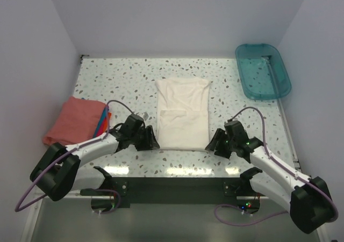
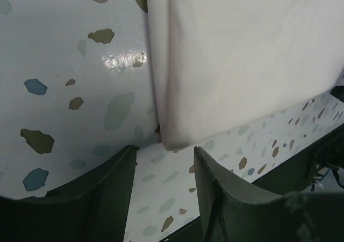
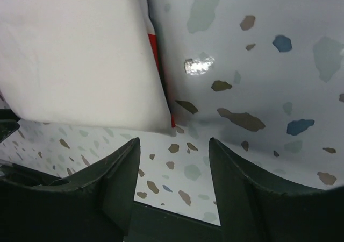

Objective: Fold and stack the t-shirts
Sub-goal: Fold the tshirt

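Note:
The white t-shirt (image 1: 182, 113) lies folded into a long rectangle in the middle of the table. Its red print shows only as a thin red edge (image 3: 159, 70) in the right wrist view. My left gripper (image 1: 152, 141) is open and empty at the shirt's near left corner (image 2: 174, 140). My right gripper (image 1: 214, 144) is open and empty at the near right corner (image 3: 164, 125). Neither touches the cloth. A salmon-pink folded tee (image 1: 72, 118) lies at the left, with orange-red and blue cloth edges (image 1: 102, 122) beside it.
A teal translucent plastic tub (image 1: 262, 70) stands at the back right corner. The speckled tabletop (image 1: 129, 78) is walled by white panels on three sides. The table's near edge (image 1: 183, 171) runs on the near side of both grippers.

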Motion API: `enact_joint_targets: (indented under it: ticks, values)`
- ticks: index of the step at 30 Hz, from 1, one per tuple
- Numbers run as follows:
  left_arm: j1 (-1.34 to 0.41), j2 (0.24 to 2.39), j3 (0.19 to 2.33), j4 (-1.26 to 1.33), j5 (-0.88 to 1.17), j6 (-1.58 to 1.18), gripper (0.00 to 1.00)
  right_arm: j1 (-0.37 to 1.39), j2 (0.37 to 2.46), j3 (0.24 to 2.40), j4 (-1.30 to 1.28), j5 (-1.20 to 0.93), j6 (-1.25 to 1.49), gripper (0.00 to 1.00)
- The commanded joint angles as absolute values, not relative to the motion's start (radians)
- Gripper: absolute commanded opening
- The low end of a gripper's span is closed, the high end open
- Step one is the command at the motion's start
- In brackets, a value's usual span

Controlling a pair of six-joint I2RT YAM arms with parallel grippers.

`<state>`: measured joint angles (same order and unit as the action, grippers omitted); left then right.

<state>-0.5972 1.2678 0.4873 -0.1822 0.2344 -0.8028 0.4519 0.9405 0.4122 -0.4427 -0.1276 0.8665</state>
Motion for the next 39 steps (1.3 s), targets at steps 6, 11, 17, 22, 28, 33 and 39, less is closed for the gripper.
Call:
enact_joint_targets:
  ticks: [6,11,17,22,28,33,39]
  values:
    - [-0.603,1.232,0.434,-0.169,0.232,-0.862,0.5,0.456,0.896,0.344,-0.397,-0.175,1.008,0.54]
    - [-0.604,1.252,0.423,-0.138,0.235,-0.876,0.48,0.456,0.943,0.339,-0.341,-0.196,1.031,0.54]
    - [-0.614,1.292,0.407,-0.083,0.241,-0.891,0.45,0.456,0.98,0.313,-0.302,-0.177,1.035,0.47]
    - [-0.617,1.298,0.402,-0.074,0.219,-0.896,0.43,0.456,0.997,0.285,-0.247,-0.16,1.049,0.47]
    - [-0.618,1.324,0.42,-0.06,0.219,-0.879,0.33,0.456,1.008,0.267,-0.195,-0.149,1.063,0.31]
    - [-0.618,1.364,0.439,-0.023,0.255,-0.874,0.09,0.454,1.017,0.294,-0.198,-0.144,1.023,0.18]
    - [-0.62,1.276,0.443,-0.112,0.241,-0.859,0.0,0.454,0.986,0.342,-0.273,-0.188,0.899,0.0]
